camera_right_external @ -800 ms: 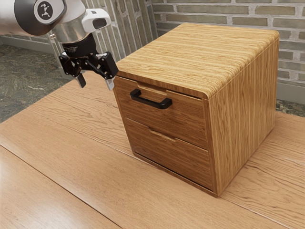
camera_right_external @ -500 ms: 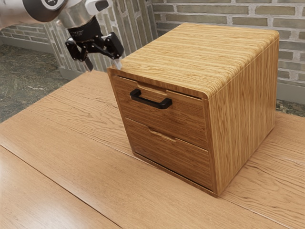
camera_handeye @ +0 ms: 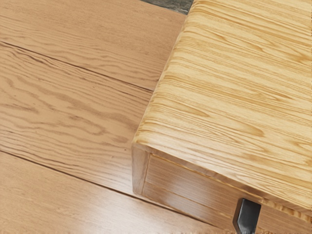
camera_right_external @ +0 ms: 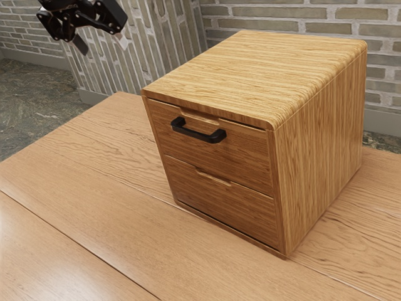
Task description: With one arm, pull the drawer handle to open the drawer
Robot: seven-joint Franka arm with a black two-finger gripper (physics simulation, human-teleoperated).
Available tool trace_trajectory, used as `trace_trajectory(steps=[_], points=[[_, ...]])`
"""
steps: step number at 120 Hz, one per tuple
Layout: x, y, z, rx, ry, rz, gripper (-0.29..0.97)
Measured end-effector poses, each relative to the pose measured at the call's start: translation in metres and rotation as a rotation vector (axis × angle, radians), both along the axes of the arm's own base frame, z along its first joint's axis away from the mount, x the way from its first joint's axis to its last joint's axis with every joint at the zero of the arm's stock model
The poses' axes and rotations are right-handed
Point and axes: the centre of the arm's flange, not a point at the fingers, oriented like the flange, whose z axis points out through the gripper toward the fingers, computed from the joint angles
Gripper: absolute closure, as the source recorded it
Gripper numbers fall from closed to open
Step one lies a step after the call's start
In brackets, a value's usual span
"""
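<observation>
Hovering at the exterior view's upper left, my black two-finger gripper [camera_right_external: 101, 42] hangs spread and empty, well apart from the rigid black bar handle [camera_right_external: 198, 132] on the shut top drawer [camera_right_external: 244, 150] of the light wooden cabinet [camera_right_external: 263, 69]. I judge the handle stiff and slightly slick, best pinched mid-bar.

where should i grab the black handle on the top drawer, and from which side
Take the black handle by its straight middle bar, coming in from the front, one finger above and one below. The bar runs level and stands off the top drawer face, leaving a gap behind it.
</observation>
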Motion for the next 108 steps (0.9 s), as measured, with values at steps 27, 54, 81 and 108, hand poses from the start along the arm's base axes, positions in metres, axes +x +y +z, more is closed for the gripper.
trace_trajectory(steps=[27,54,81,108], points=[[-0.005,-0.012,-0.02,-0.017,0.079,-0.02,0.0],[-0.088,-0.079,-0.1,-0.029,0.212,-0.136,0.0],[-0.127,-0.137,-0.13,0.001,0.251,-0.242,0.0],[-0.147,-0.112,-0.171,0.044,0.213,-0.391,0.0]])
